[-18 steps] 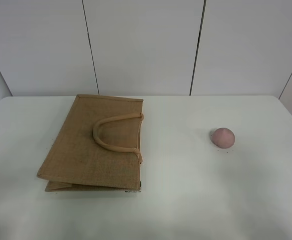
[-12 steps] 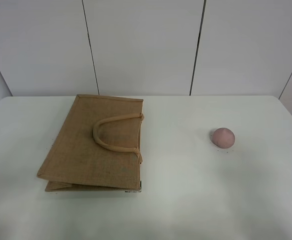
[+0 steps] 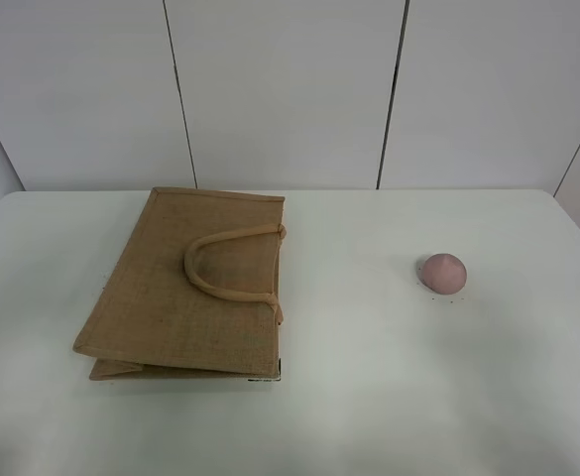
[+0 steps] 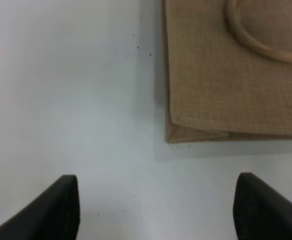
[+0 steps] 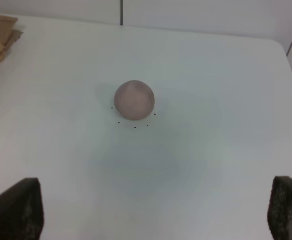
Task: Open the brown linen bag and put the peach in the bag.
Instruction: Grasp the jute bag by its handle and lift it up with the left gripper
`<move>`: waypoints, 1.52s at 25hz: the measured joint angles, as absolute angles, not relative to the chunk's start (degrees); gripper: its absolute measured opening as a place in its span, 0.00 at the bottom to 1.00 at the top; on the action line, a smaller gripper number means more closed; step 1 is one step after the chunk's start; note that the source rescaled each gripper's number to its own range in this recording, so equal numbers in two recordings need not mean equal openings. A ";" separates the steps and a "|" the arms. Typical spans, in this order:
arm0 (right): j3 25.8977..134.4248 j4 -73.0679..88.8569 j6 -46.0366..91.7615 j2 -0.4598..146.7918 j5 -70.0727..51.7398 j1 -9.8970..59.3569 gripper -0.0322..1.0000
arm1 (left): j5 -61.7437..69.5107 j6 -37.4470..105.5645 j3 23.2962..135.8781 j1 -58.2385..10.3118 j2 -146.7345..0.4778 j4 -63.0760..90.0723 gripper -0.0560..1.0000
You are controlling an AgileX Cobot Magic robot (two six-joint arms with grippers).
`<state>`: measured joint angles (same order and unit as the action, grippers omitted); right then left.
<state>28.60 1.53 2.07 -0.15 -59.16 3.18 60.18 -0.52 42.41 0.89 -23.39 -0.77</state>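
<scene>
Right wrist view, small round dusty-pink peach (image 5: 134, 100) centred ahead of right gripper (image 5: 150, 212), jaws spread wide, left gripper (image 4: 158, 210) likewise parted, flat tan-brown woven linen bag (image 4: 225, 85) just ahead.

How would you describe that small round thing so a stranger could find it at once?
On the white table, the brown linen bag lies flat on the left in the high view. Well apart to its right sits the peach, alone: the only small, round, dusty-pink thing there.

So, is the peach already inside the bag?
No, the peach sits on the table, apart from the brown linen bag, which lies flat.
</scene>
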 joint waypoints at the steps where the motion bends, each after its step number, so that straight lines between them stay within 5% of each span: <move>1: 28.60 1.53 2.07 -0.15 -59.16 3.18 1.00 | 60.11 -0.52 44.59 0.89 -27.42 -0.77 0.97; 18: 28.60 1.53 2.07 -0.15 -59.16 3.18 1.00 | 57.86 -1.58 87.88 0.64 -100.94 -0.75 0.97; 38: 28.60 1.53 2.07 -0.15 -59.16 3.18 1.00 | 50.47 -10.78 95.39 -18.92 -119.27 -1.00 0.97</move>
